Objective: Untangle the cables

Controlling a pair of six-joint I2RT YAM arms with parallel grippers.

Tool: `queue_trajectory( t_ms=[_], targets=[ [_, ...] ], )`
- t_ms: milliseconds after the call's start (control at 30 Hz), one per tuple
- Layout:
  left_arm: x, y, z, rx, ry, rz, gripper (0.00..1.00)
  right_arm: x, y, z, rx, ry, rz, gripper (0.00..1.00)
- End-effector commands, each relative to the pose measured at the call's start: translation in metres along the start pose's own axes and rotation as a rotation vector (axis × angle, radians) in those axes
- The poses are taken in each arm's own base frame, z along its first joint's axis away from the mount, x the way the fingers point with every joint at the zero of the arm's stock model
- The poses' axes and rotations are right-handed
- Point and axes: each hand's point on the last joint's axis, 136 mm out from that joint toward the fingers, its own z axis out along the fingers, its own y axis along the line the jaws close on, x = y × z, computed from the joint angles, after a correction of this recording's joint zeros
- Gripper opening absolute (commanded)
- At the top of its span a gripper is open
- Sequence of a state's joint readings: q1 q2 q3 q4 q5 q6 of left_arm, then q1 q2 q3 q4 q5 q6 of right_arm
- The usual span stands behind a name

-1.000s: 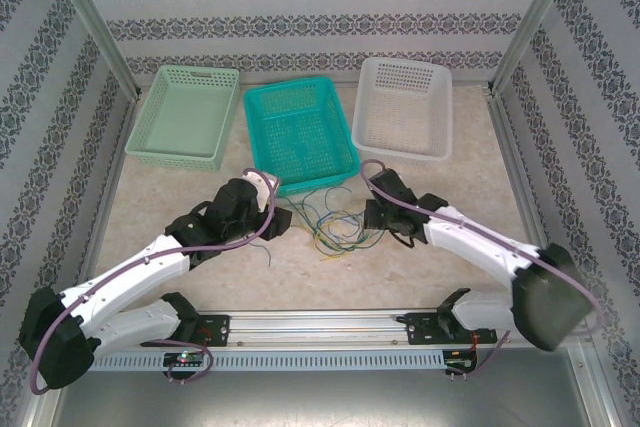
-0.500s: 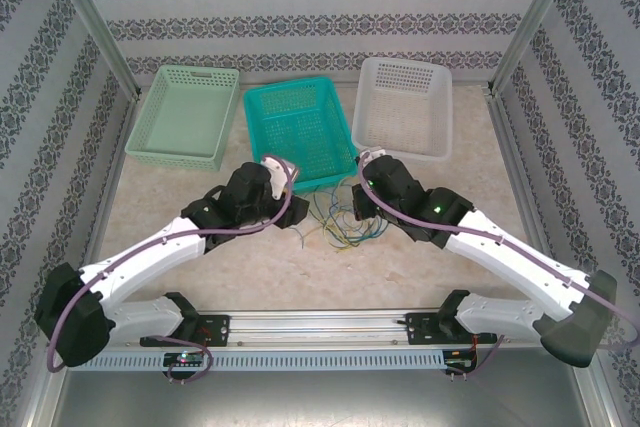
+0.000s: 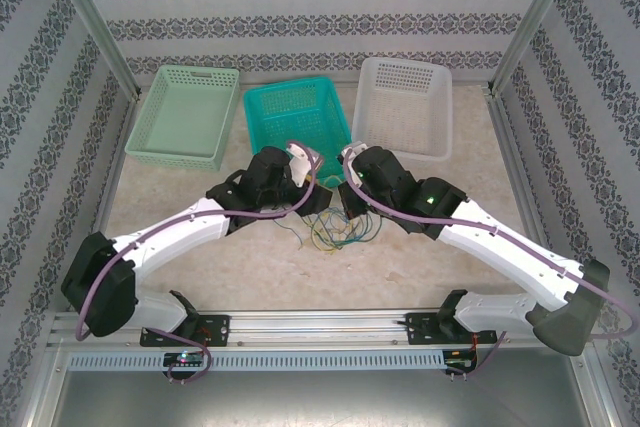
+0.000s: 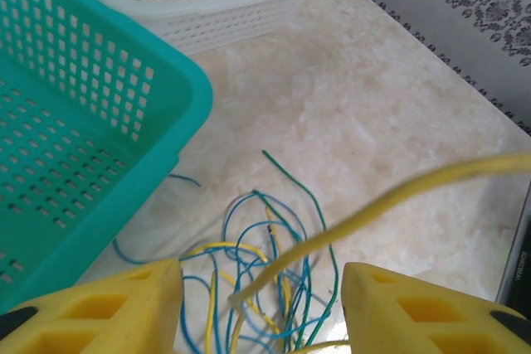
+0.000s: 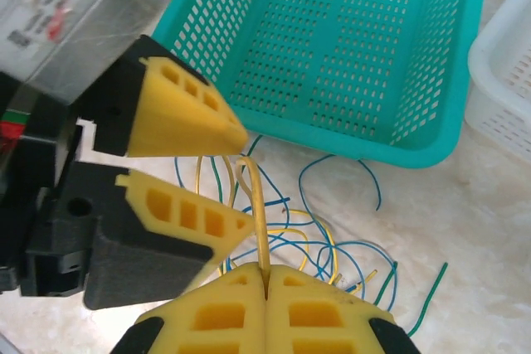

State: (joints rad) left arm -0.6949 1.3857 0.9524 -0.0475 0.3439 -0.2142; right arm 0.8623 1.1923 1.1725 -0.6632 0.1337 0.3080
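Two arms reaching inward, wrists close together at centre.
Left arm [image 3: 170,237] comes from 7 o'clock, left hand [image 4: 261,283] fingers parted; right arm [image 3: 500,242] from 5 o'clock, right hand [image 5: 265,275] pinched shut on a yellow cable [image 5: 260,205].

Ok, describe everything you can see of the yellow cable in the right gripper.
The yellow cable is a thin, smooth, plastic-looking wire. The right gripper is shut on it; from its closed jaws a gently curved stretch rises, lifted above the tangle of blue, green and yellow wires on the table. It passes between the open jaws of the left gripper, apparently untouched. Whether it is snagged below, I can't tell.
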Motion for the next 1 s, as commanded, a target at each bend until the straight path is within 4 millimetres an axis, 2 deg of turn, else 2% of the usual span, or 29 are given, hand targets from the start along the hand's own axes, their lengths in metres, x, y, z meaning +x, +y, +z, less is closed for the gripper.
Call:
queue_trajectory(
  t_ms=[0,67,167,200,400,600,700,767,833,900,933,967],
  targets=[
    [-0.028,-0.021,0.003,0.076,-0.068,0.046,0.47,-0.011,0.017,-0.009,-0.077,-0.025,-0.025,0.00],
    [-0.029,-0.019,0.008,0.070,-0.060,0.042,0.32,-0.010,0.017,-0.010,-0.081,-0.021,-0.026,0.00],
    [-0.029,-0.007,0.013,0.002,-0.057,0.017,0.05,-0.007,0.013,-0.014,-0.066,-0.019,-0.039,0.00],
    [-0.029,-0.001,0.012,-0.030,-0.060,0.013,0.00,-0.004,0.009,-0.015,-0.044,-0.012,-0.047,0.00],
    [-0.020,0.028,0.003,-0.196,-0.047,0.027,0.00,0.027,-0.046,-0.029,0.235,0.133,-0.110,0.00],
    [-0.017,0.053,-0.013,-0.341,-0.054,0.026,0.00,0.053,-0.076,-0.032,0.402,0.289,-0.179,0.00],
    [-0.017,0.068,-0.025,-0.433,-0.080,-0.002,0.00,0.057,-0.090,-0.033,0.497,0.342,-0.214,0.00],
    [-0.016,0.071,-0.028,-0.439,-0.094,-0.023,0.00,0.053,-0.097,-0.033,0.564,0.355,-0.225,0.00],
    [-0.013,0.072,-0.027,-0.436,-0.096,-0.048,0.00,0.048,-0.096,-0.028,0.571,0.345,-0.210,0.00],
    [-0.009,0.070,-0.022,-0.417,-0.099,-0.079,0.00,0.039,-0.082,-0.015,0.508,0.285,-0.144,0.05],
    [-0.007,0.070,-0.020,-0.404,-0.101,-0.093,0.00,0.035,-0.074,-0.008,0.461,0.248,-0.100,0.16],
    [-0.006,0.068,-0.017,-0.390,-0.101,-0.109,0.00,0.031,-0.066,0.000,0.408,0.197,-0.040,0.37]
  ],
)
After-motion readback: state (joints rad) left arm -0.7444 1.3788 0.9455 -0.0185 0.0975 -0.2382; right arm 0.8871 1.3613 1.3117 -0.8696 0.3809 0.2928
